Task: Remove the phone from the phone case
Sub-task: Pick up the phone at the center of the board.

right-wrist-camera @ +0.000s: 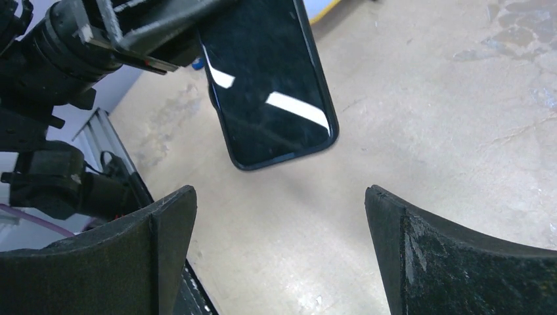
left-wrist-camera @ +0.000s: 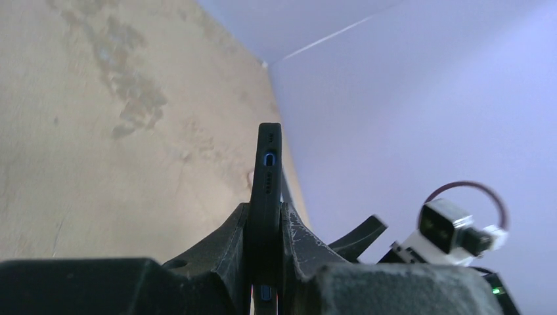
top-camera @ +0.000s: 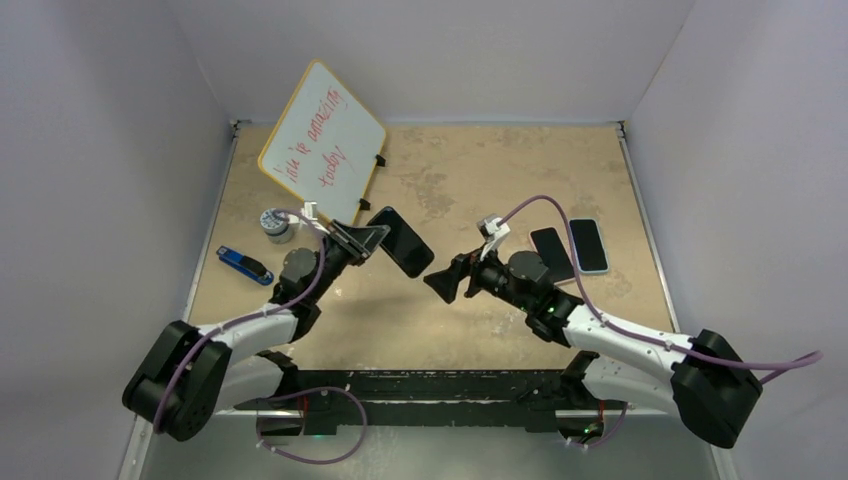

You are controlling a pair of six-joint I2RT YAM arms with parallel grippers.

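Note:
My left gripper (top-camera: 365, 240) is shut on a phone in a dark phone case (top-camera: 405, 243) and holds it up off the table, screen tilted toward the right arm. In the left wrist view the case's edge (left-wrist-camera: 266, 170) stands upright, clamped between both fingers, with blue showing through its cutouts. My right gripper (top-camera: 440, 283) is open, a short way right of the phone's free end. In the right wrist view the glossy black screen (right-wrist-camera: 269, 85) hangs above and ahead of the right gripper (right-wrist-camera: 281, 197), with nothing between the jaws.
A tilted whiteboard (top-camera: 322, 145) with red writing stands at the back left. A small round tin (top-camera: 276, 224) and a blue tool (top-camera: 243, 264) lie at the left. Two more phones, a dark one (top-camera: 550, 252) and a light-rimmed one (top-camera: 588, 245), lie at the right.

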